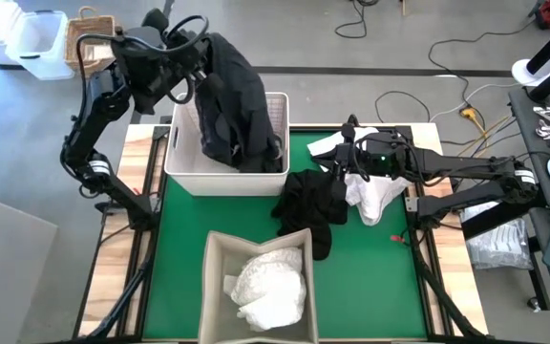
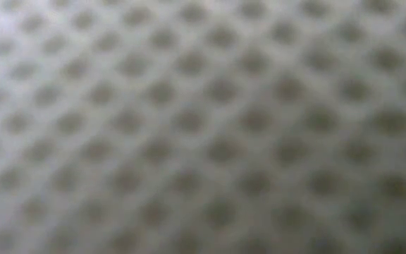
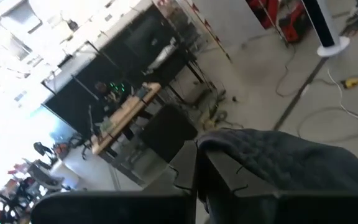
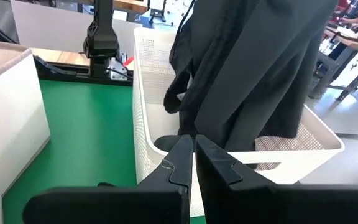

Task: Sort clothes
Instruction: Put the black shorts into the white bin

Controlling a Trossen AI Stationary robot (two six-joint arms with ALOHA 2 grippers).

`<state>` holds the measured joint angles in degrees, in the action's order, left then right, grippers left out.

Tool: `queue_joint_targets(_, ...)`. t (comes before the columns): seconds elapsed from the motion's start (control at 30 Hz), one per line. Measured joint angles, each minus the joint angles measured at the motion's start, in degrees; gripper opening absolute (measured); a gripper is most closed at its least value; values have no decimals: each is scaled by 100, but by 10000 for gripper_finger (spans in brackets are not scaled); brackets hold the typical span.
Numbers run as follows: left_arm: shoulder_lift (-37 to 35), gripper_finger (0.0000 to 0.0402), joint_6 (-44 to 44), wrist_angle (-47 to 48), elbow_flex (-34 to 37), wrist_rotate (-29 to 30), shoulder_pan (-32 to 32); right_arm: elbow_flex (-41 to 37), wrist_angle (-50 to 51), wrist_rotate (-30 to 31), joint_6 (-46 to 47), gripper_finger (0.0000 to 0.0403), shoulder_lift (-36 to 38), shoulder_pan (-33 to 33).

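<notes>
My left gripper [image 1: 195,80] is raised over the white plastic basket [image 1: 181,170] at the table's far left and is shut on a black garment [image 1: 229,105]. A loose pile lies on the green mat: a black garment [image 1: 311,203] and a white one [image 1: 372,197]. My right gripper [image 1: 340,174] is low over this pile, pointing toward the basket. In the right wrist view its fingers [image 4: 194,158] are shut with nothing between them. The low view shows only a mesh surface. My left gripper pinches the black garment at its upper edge [image 3: 211,144], which drapes away over one finger. The garment hangs below the fingers, and its lower end [image 4: 229,127] reaches inside the basket. Whether my right gripper touches the pile under it, I cannot tell.
A beige fabric bin [image 1: 216,287] stands at the table's near edge with white clothes [image 1: 270,282] in it. Bare green mat [image 1: 184,225] lies between the bin and the basket. The basket wall [image 4: 160,118] stands right in front of my right gripper.
</notes>
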<state>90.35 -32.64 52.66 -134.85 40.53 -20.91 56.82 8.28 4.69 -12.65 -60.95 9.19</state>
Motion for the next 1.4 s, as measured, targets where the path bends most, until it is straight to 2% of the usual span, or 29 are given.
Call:
queue_joint_targets(0.6,7,0,1254,1746,0,-9,0,-32,107,-2,-43,13,0,-2)
queue_joint_targets(0.9,7,0,2013,2653,37,-4,0,-42,467,-5,-136,13,0,-2)
queue_joint_targets(1.4,20,0,2621,3302,557,-81,0,-170,657,-9,-343,13,0,-2)
